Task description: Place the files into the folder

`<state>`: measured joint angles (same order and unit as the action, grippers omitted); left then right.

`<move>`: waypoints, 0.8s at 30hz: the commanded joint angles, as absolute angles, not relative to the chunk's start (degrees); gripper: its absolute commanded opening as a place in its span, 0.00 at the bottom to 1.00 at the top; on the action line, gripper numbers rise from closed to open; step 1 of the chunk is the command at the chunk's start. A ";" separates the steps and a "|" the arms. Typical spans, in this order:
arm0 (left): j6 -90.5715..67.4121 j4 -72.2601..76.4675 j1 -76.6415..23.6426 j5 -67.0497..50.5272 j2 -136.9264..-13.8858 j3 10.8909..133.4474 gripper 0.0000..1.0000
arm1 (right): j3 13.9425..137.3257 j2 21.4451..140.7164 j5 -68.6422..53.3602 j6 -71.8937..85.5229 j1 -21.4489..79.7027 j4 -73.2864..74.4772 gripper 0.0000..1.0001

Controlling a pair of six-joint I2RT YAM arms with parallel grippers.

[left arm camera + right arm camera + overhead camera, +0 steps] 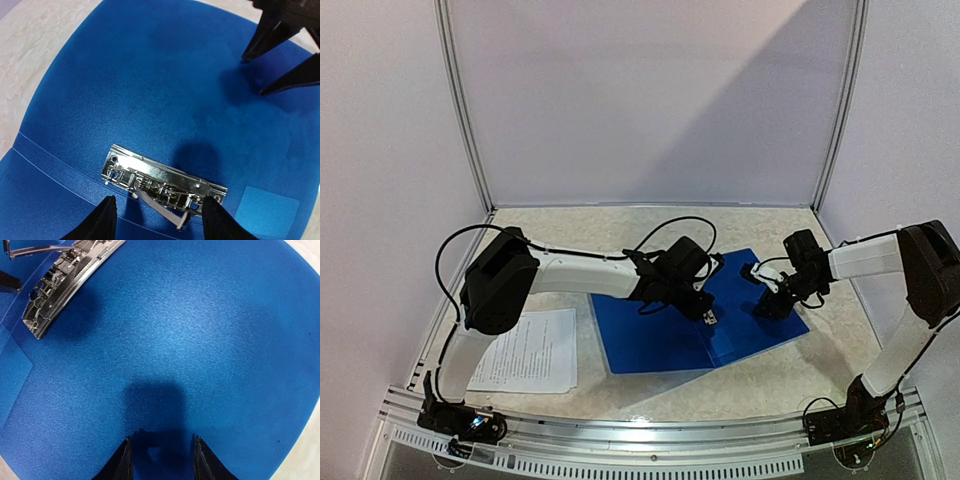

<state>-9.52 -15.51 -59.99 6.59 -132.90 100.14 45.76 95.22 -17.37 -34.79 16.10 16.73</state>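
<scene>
The folder (pixel 640 345) lay open at frame centre; the files (pixel 528 350) lay lower left, apart from it.

tabletop (pixel 770 380): beige, mottled | backdrop walls (pixel 650 100): pale lilac | rail (pixel 650 430): metal, near edge

The left arm (pixel 582 272) and right arm (pixel 865 258) each had white tubular links between bulky black joint housings. Thin black cables (pixel 678 219) looped along them. Their fingers (pixel 102 222) were matte black, flat and tapering toward the tips.
</scene>
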 commanded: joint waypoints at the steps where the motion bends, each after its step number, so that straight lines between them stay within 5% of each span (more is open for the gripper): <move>1: -9.46 -16.96 -59.90 9.21 -134.39 101.41 0.58 | 45.00 98.58 -18.67 -35.83 16.47 27.03 0.40; 24: -13.37 -16.47 -49.64 8.18 -135.22 109.45 0.57 | 46.27 101.99 -19.06 -38.23 16.39 31.00 0.39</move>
<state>-12.08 -16.69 -48.31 8.60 -138.02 110.56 49.08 97.62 -20.16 -38.46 16.08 21.67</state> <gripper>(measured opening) 0.567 0.391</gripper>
